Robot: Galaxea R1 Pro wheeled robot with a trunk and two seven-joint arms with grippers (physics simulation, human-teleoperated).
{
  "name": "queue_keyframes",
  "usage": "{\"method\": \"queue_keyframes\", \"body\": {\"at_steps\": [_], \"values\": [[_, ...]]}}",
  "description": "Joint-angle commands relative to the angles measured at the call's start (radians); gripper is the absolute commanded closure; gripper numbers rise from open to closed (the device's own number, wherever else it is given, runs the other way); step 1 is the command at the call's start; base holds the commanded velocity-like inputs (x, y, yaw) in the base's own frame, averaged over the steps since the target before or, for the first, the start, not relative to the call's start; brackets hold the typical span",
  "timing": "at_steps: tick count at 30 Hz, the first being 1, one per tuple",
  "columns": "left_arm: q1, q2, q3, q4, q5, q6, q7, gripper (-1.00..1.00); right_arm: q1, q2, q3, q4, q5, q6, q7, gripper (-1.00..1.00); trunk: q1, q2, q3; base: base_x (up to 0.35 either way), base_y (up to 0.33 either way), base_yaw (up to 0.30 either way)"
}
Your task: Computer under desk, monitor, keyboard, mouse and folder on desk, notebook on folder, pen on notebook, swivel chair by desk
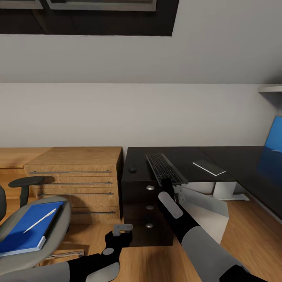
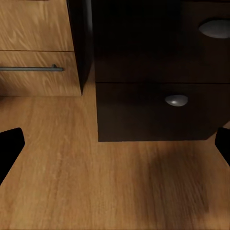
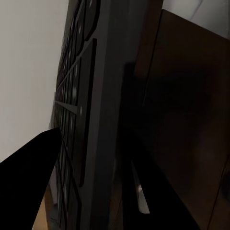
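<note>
The keyboard (image 1: pixel 164 168) lies lengthwise on the near left part of the black desk (image 1: pixel 235 164), its near end at the desk's edge. My right gripper (image 1: pixel 169 183) is shut on that near end; the right wrist view has the keyboard (image 3: pixel 84 110) edge-on between the dark fingers (image 3: pixel 28 182). The small dark mouse (image 1: pixel 132 169) sits left of the keyboard, and the dark notebook (image 1: pixel 208 167) to its right. The blue folder (image 1: pixel 27 229) rests on the grey swivel chair (image 1: pixel 58 231) with the white pen (image 1: pixel 39 220) on it. The white computer (image 1: pixel 207 207) stands under the desk. My left gripper (image 1: pixel 122 229) hangs open, low in front of the desk drawers (image 2: pixel 158 105).
A light wooden drawer chest (image 1: pixel 78 176) stands against the wall between the chair and the desk. A blue panel (image 1: pixel 275 133) rises at the desk's far right, below a white shelf (image 1: pixel 270 88). Wood plank floor (image 2: pixel 96 182) lies open before the drawers.
</note>
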Motion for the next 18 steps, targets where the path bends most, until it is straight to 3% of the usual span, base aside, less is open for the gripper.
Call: {"method": "queue_keyframes", "body": {"at_steps": [1,10,18], "values": [[-0.002,0.0,-0.005,-0.002,0.008,-0.007,0.003,-1.0,-0.001,0.0,0.002,0.001,0.001,-0.002,-0.004,1.0,0.0,-0.001,-0.001,0.0,0.0,0.0],[-0.002,-0.011,-0.006,-0.004,0.008,-0.008,0.003,-1.0,-0.001,0.0,0.001,0.005,0.003,-0.003,-0.008,1.0,0.0,-0.001,-0.001,0.0,0.0,0.0],[-0.002,-0.005,-0.007,-0.043,0.008,-0.008,0.005,-1.0,-0.001,0.0,0.0,0.005,0.004,-0.001,-0.01,1.0,0.0,-0.001,-0.001,0.001,0.0,0.0]]}}
